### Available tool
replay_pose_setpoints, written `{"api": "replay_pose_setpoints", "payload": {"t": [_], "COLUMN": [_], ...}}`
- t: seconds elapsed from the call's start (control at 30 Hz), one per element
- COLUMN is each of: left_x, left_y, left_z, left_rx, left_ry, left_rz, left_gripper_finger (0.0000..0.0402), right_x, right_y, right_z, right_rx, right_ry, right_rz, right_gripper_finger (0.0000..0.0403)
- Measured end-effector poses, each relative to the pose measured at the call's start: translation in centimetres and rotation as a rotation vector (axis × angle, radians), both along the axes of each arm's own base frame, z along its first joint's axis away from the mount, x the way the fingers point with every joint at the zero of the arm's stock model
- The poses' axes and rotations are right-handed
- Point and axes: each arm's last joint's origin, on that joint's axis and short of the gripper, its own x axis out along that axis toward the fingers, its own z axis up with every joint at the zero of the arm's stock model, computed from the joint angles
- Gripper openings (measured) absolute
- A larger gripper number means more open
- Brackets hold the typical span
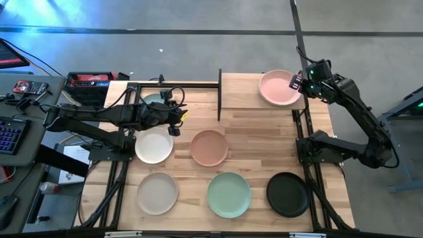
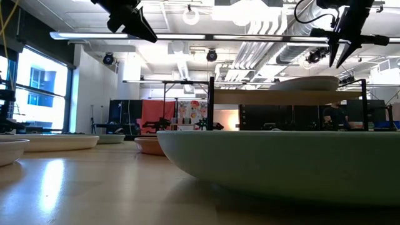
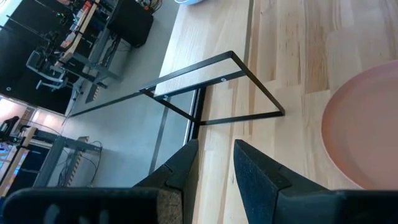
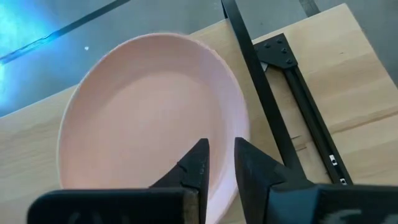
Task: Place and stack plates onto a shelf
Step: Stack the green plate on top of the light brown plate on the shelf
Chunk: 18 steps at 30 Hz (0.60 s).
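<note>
Pink plate (image 1: 279, 88) on shelf (image 1: 241, 91), R gripper (image 1: 299, 84) at its 3 o'clock rim.
R fingers nearly closed, nothing gripped; L gripper (image 1: 178, 114) nearly closed, empty, white plate (image 1: 154, 145) at its 7 o'clock, close to L arm.

I'm seeing bright ceiling lights (image 2: 187, 36) glaring in the low view — a window (image 2: 39, 87) is washing out one side. The tabletop (image 2: 75, 181) is reflecting that glow, and the nearest plate (image 2: 281, 164) is looming blurred.
</note>
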Motion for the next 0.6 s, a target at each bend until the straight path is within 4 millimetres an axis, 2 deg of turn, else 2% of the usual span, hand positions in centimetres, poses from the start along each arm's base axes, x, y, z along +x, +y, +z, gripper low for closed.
{"api": "replay_pose_setpoints", "payload": {"t": [0.27,0.43,0.6], "left_x": [0.0,0.0,0.0], "left_y": [0.0,0.0,0.0], "left_z": [0.0,0.0,0.0], "left_rx": [0.0,-0.021,-0.073], "left_ry": [0.0,-0.017,-0.061], "left_rz": [0.0,0.014,0.048], "left_gripper_finger": [0.009,0.009,0.009], "right_x": [-0.2,0.4,1.8], "right_y": [0.5,1.1,2.0], "right_z": [0.3,0.7,0.8], "right_rx": [-0.019,0.005,0.056], "right_ry": [-0.029,-0.148,-0.255], "right_rz": [0.019,0.142,0.284], "right_gripper_finger": [0.0053,0.0053,0.0053]}}
